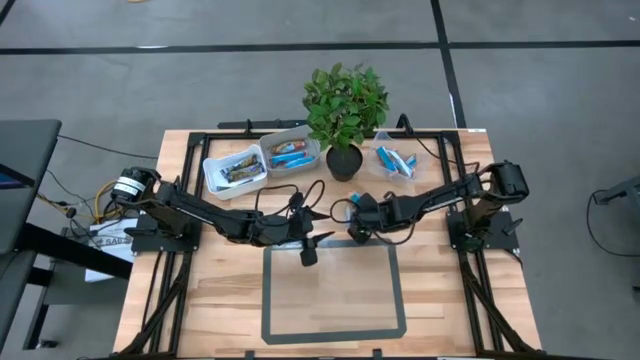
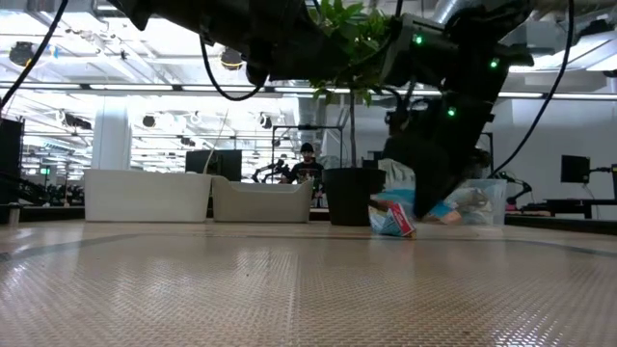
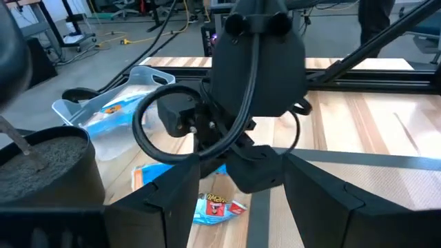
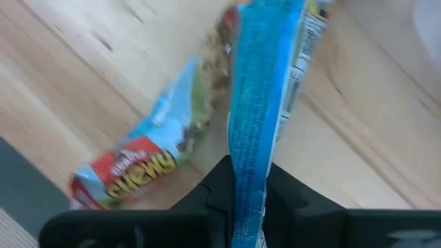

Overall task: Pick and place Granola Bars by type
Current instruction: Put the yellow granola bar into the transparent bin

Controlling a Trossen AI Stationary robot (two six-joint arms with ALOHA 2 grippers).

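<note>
Your right gripper (image 4: 248,180) is clamped on a blue-and-white bar (image 4: 260,103), pinching the wrapper edge-on between its fingers, low over the table (image 1: 200,300) just near of the potted plant (image 1: 343,110). A second blue bar (image 4: 141,162) with red lettering lies flat on the wood right beside the held one, so you are in the pick step on the blue type. Your left gripper (image 1: 308,252) waits with its fingers apart at the far edge of the taped rectangle (image 1: 335,290), just left of the right one, holding nothing. On the far side, the left tub (image 1: 233,168) holds brown-gold bars and the right tub (image 1: 290,152) next to it holds blue ones; right of the plant, more blue bars (image 1: 395,160) lie in a clear tray. By my reading, the next move calls for a straight lift to clear the neighbouring bar, then a carry to the clear tray with the blue bars, just right of the plant. Watch the thin grip on the wrapper edge: the bar may swing or slip.
</note>
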